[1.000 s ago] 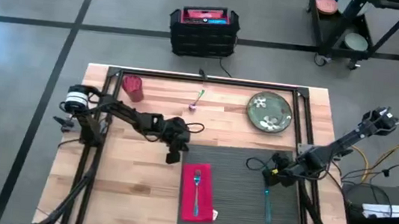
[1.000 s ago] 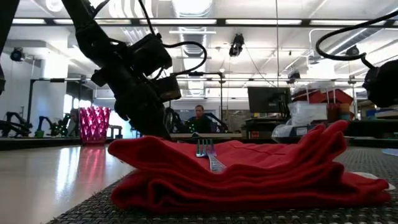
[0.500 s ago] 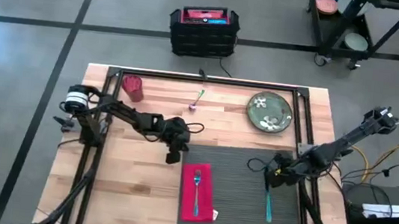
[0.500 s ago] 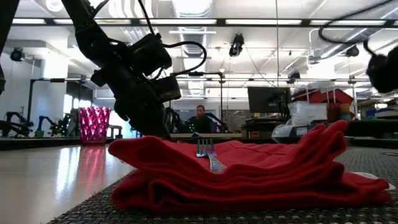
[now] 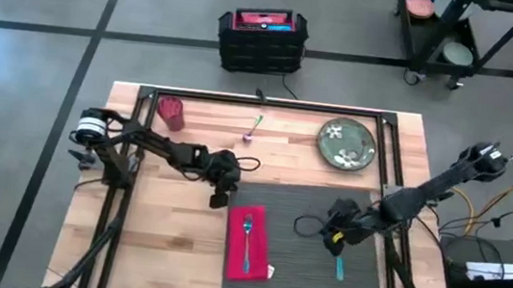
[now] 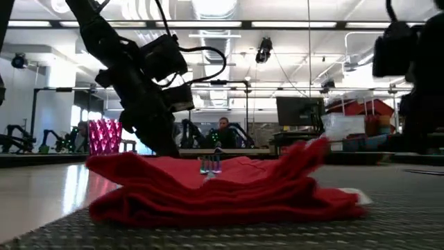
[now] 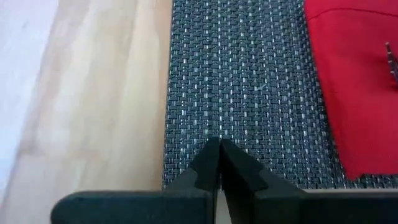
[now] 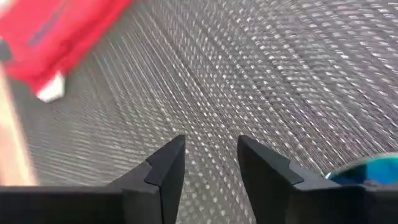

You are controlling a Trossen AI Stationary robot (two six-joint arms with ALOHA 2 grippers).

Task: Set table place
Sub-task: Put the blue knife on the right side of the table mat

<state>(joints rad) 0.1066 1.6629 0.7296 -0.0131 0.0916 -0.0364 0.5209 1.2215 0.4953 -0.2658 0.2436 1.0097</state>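
Note:
The table place, a dark grey ribbed placemat [image 5: 307,208], lies flat on the wooden table. On its left part rests a folded red napkin [image 5: 245,259] with a fork [image 5: 248,230] on top. A teal-handled utensil [image 5: 338,267] lies on its right part. My left gripper [image 5: 221,198] is shut at the mat's far left corner. My right gripper [image 5: 331,238] hovers open low over the mat's right part, just beyond the teal utensil [image 8: 367,177], with nothing between its fingers. My left gripper presses its shut fingertips [image 7: 208,163] down on the placemat just inside its far left corner [image 7: 217,124]. The fingers slant down from the table's far left side. The mat stays flat on the table under them.
A green patterned plate [image 5: 346,143] sits at the table's far right. A pink cup [image 5: 171,112] stands at the far left, and a small utensil [image 5: 253,128] lies between them. Bare wood [image 5: 158,239] lies left of the mat. A black crate [image 5: 261,40] stands on the floor beyond.
The placemat has slid a little toward the table's left and far edges, carrying the napkin, fork and teal utensil, with my left gripper moving the same way. My right gripper has gone toward the table's left edge and slightly nearer, over the mat.

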